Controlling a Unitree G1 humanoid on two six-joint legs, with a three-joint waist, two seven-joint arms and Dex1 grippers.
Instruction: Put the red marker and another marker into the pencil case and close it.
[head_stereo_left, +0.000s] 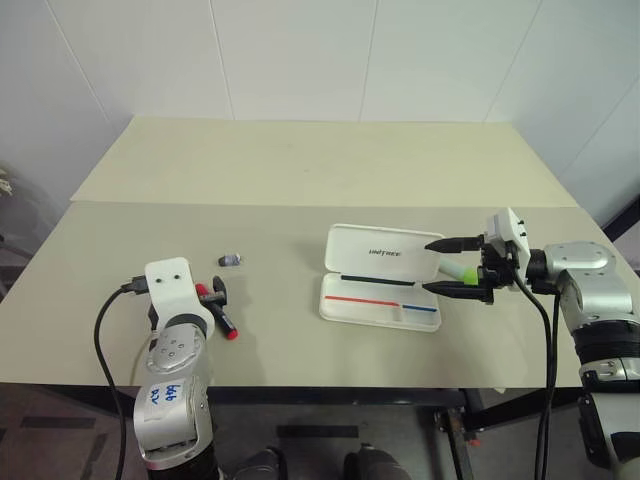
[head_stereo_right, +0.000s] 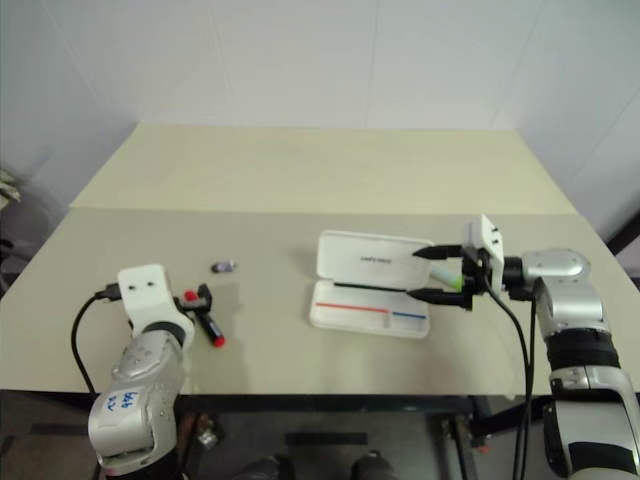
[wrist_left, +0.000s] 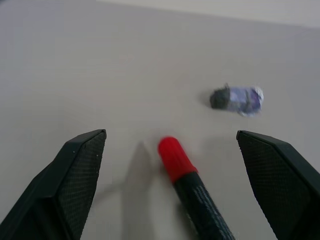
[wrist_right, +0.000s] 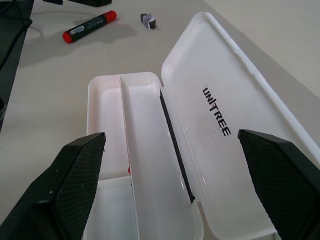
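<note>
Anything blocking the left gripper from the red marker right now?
Nothing visible does. The red marker lies on bare table between the open fingers of the left gripper; the small grey-purple object sits beyond it, off to one side.

Bright, even light – soft shadows, wrist views slightly blurred.

Red marker partly behind left wrist; green marker behind right fingers.

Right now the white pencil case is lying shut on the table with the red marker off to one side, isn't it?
Not quite: the pencil case lies open, lid folded back, as the right wrist view shows. The red marker does lie off to one side on the table.
</note>
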